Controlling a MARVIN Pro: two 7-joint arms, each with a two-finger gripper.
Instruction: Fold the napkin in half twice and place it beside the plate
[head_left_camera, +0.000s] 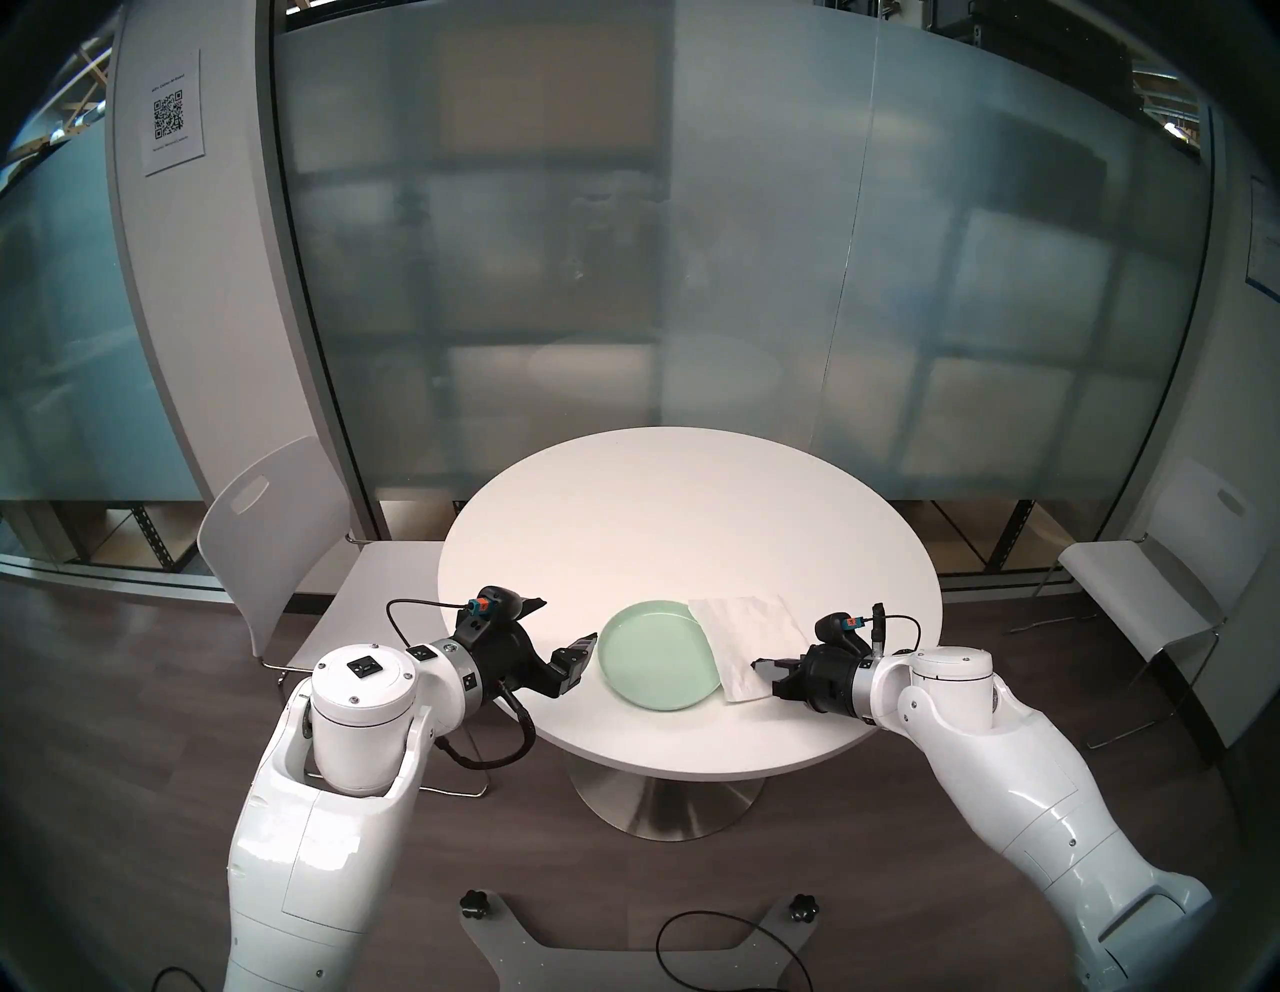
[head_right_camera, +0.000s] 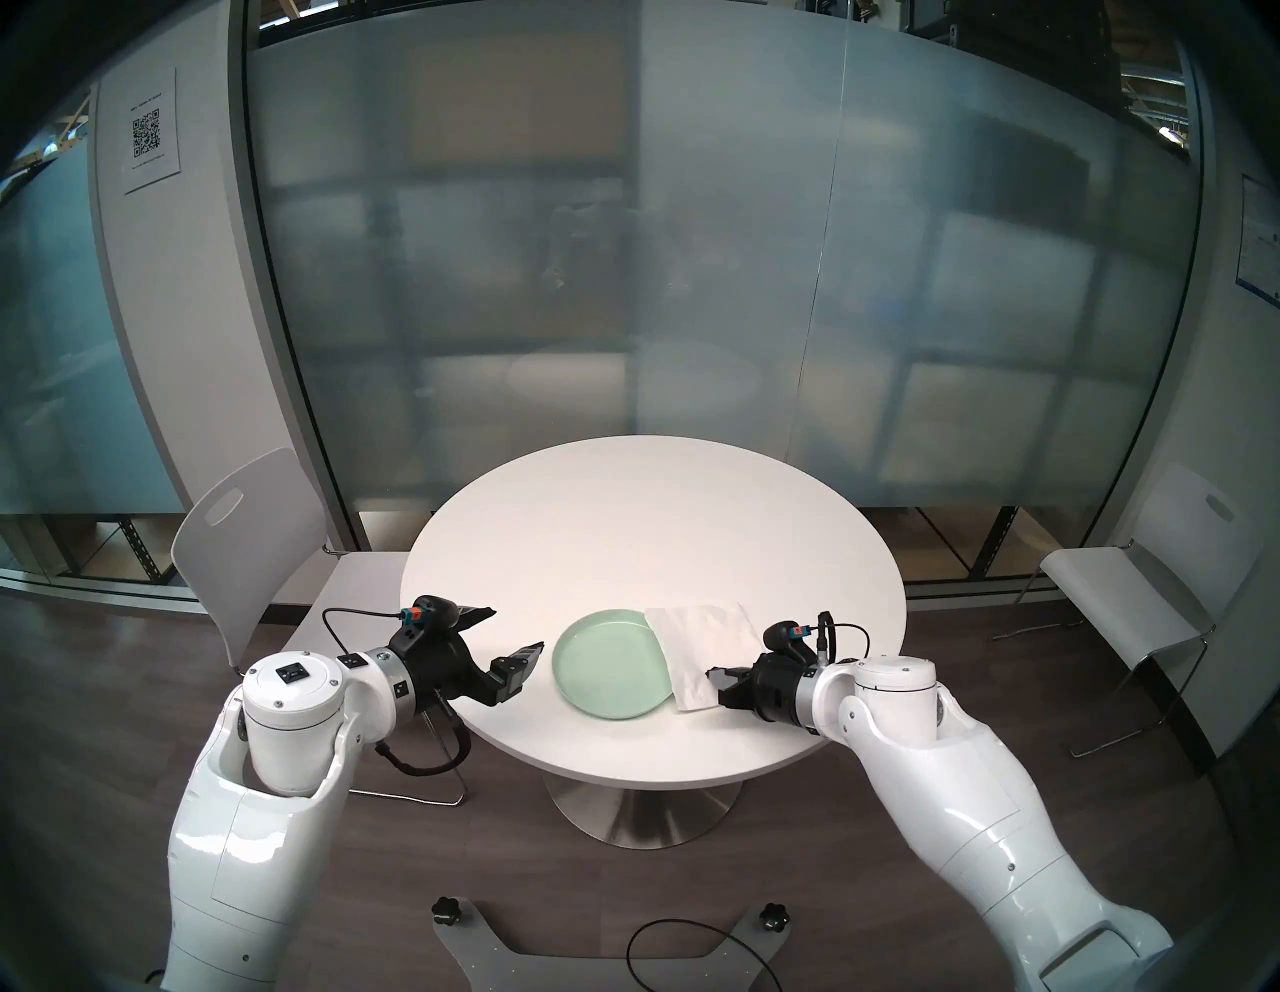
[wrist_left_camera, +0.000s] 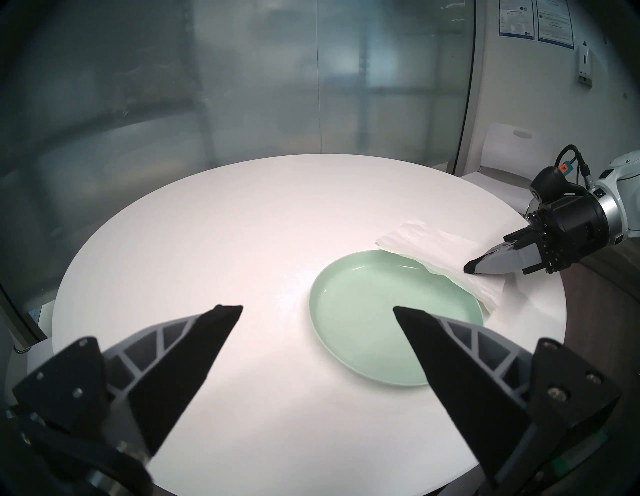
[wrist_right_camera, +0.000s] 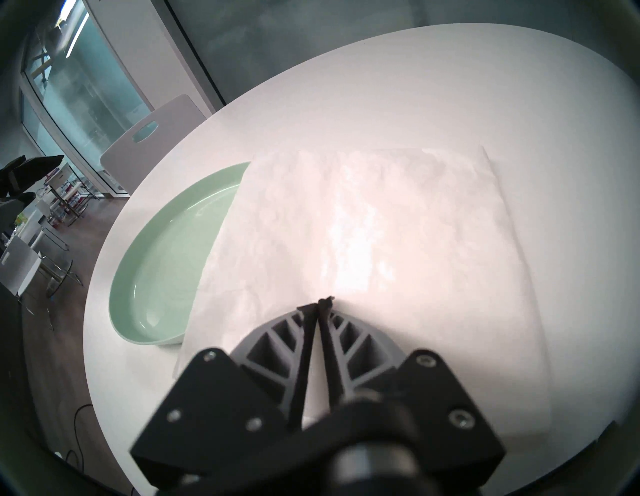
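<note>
The pale mint-green plate (head_left_camera: 651, 658) lies on the near part of the round white table (head_left_camera: 679, 512). The white napkin (head_left_camera: 744, 627) lies folded at the plate's right, and its left edge rests over the plate's rim. My right gripper (head_left_camera: 758, 666) is shut, its tips on the napkin's near right part, with a layer pinched between them. The right wrist view shows the tips (wrist_right_camera: 323, 301) over the napkin (wrist_right_camera: 381, 225), with the plate (wrist_right_camera: 166, 263) to the left. My left gripper (head_left_camera: 554, 623) is open and empty, just left of the plate and well above the table.
A white chair (head_left_camera: 277, 526) stands at the table's left and another (head_left_camera: 1163, 589) at the right. A frosted glass wall rises behind the table. A black cable (head_left_camera: 699, 949) lies on the floor near my base.
</note>
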